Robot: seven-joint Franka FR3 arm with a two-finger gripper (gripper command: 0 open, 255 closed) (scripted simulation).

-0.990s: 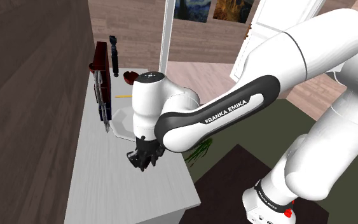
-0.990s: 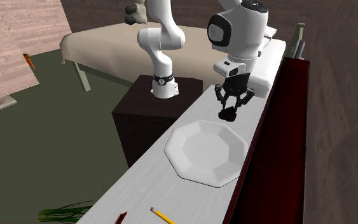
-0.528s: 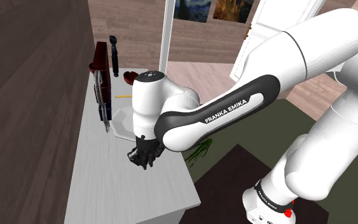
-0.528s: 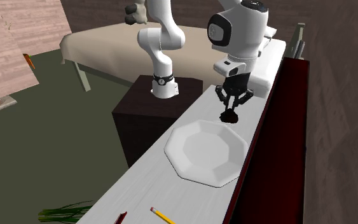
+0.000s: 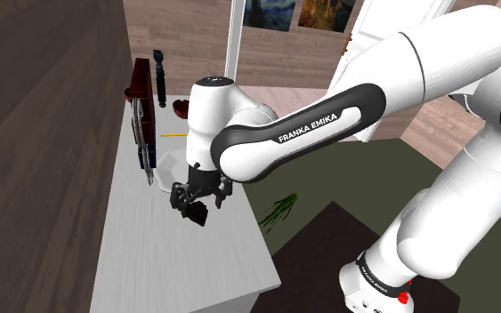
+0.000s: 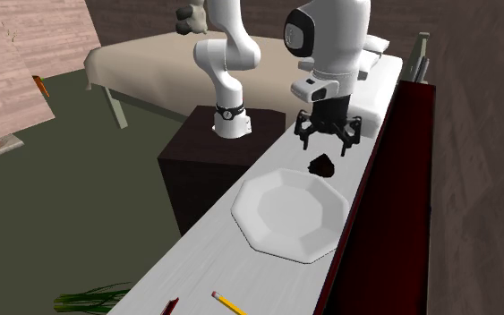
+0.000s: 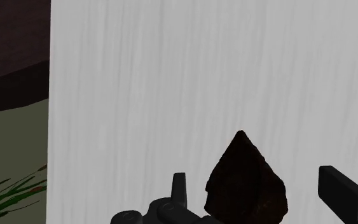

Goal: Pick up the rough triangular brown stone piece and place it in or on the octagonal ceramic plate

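Black two-finger pincer (image 6: pixel 328 141) pointing straight down at a long white surface (image 7: pixel 171 76), its fingers spread wide and holding nothing. Directly beneath, in line with the gap between them, is the dark brown, pointed stone (image 7: pixel 246 184). Neither finger touches it, so it is not gripped. The straddling pose comes from the fingers having just opened and let go of the stone. Whether the stone rests on the surface or hangs just above it is hard to tell. In the second exterior view it is just beyond the far rim of the white octagonal plate (image 6: pixel 290 215), outside it, so the task is not yet done. The plate's closeness suggests only a short carry.
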